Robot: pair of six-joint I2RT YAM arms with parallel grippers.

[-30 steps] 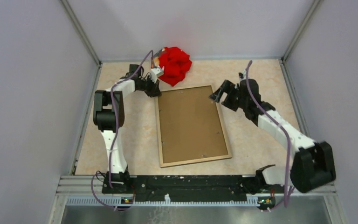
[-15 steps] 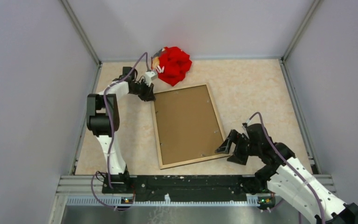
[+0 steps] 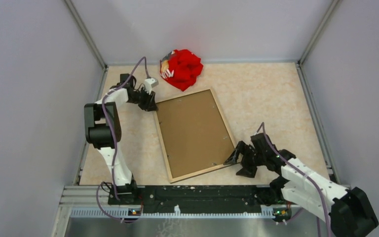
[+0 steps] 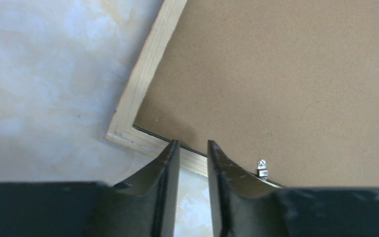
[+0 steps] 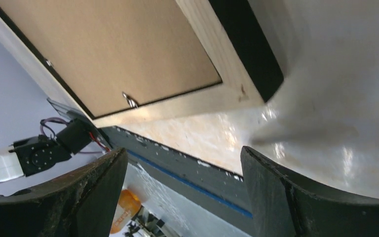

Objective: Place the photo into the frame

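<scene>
The frame [image 3: 193, 134] lies back-up on the worktop [image 3: 271, 94], brown board seated inside. My left pincer [image 4: 193, 158] is narrow at its far corner, my right pincer [image 3: 242, 159] wide at the near corner, probably to steady it.

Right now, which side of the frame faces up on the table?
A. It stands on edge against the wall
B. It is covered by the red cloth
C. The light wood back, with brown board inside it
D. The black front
C: the frame lies flat showing its light wood border around brown backing board, apart from the red cloth.
</scene>
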